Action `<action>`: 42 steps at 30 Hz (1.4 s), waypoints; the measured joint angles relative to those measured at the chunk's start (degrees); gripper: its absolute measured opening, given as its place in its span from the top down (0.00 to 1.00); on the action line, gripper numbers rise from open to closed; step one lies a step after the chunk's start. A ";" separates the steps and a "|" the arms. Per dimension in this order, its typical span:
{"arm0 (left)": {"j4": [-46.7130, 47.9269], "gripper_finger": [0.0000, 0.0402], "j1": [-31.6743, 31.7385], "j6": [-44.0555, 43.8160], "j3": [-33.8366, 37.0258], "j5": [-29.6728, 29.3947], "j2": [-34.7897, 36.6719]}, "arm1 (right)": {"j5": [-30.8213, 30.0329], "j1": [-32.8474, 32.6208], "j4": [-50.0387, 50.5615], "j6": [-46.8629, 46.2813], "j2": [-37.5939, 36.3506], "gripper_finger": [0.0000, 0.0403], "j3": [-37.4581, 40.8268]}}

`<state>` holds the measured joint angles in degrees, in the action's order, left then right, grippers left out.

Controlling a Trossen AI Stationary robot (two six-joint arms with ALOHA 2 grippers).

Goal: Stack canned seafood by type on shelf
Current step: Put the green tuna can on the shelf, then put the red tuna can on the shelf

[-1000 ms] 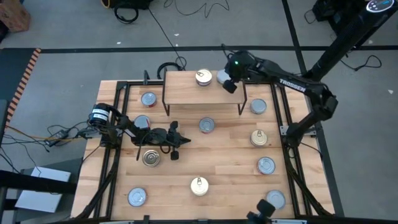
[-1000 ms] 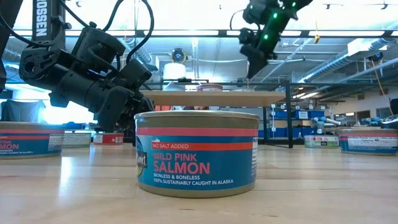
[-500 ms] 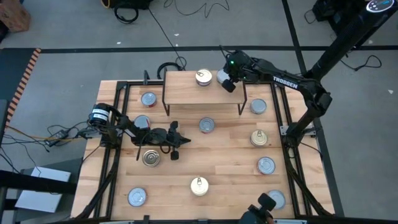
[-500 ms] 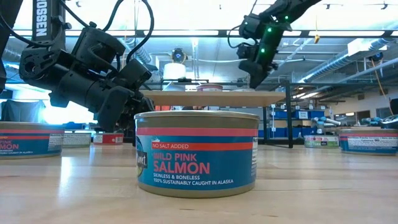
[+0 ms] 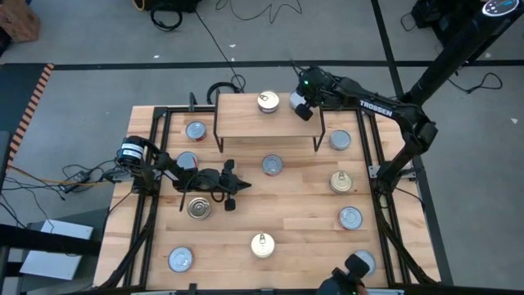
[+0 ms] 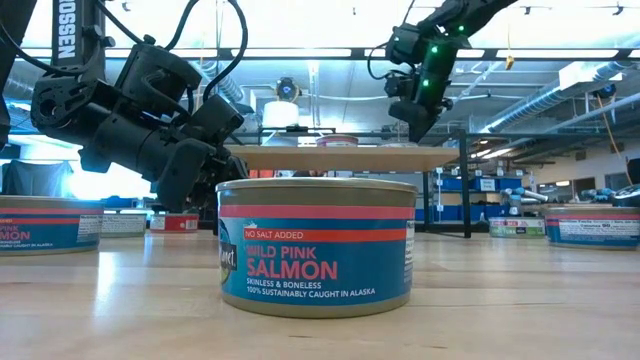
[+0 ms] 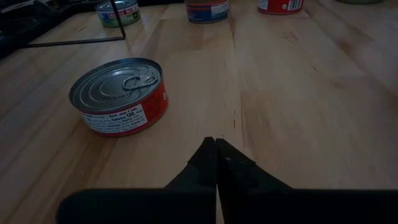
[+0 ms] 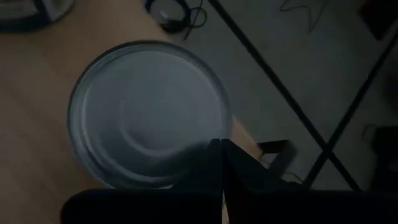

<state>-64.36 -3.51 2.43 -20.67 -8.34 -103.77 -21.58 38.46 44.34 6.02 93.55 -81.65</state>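
The shelf [image 5: 262,123], a light-wood board on black legs, stands at the table's far side. On it sit a gold-topped can [image 5: 268,102] and a silver-topped can [image 8: 146,112] near the far right corner. My right gripper [image 8: 222,146] is shut, slanting down over that silver can's edge, just above the board [image 6: 345,157]. My left gripper [image 7: 216,142] is shut, low over the table's left middle, pointing toward a red-sided can [image 7: 118,93]. Several more cans stand on their bases around the tabletop. My right gripper's shut fingertips [image 8: 214,155] overlap the rim of the silver-topped can [image 8: 186,171] as seen from the wrist. I cannot tell whether they touch it or hover just above. The can stands flat on the shelf.
Cans stand along the right side [image 5: 341,181], the left side [image 5: 195,130] and the near edge, among them a salmon can [image 6: 316,245]. Black frame rails [image 5: 155,164] run along the table's sides. The shelf's near half is bare wood.
My right gripper has sunk a little toward the shelf's far right corner and tipped to a steeper slant, staying shut.
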 joint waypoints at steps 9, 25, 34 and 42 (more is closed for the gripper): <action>0.00 1.00 0.02 0.18 0.00 0.00 0.00 | 1.93 -2.03 -2.37 3.16 -8.13 0.94 0.00; -0.48 1.00 0.02 0.84 0.00 0.12 0.00 | 13.77 -14.12 -37.45 5.49 -23.20 0.99 29.23; -0.39 1.00 -0.36 0.57 0.02 4.37 4.71 | 9.79 -27.10 -52.85 0.64 -29.39 0.99 42.39; 7.70 1.00 -2.49 3.21 0.00 4.05 11.84 | 2.62 -36.31 -58.69 -0.74 -29.11 0.99 47.51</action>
<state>-56.66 -6.00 5.64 -20.66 -4.29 -91.93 -18.96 2.15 -14.34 5.28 64.45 -34.13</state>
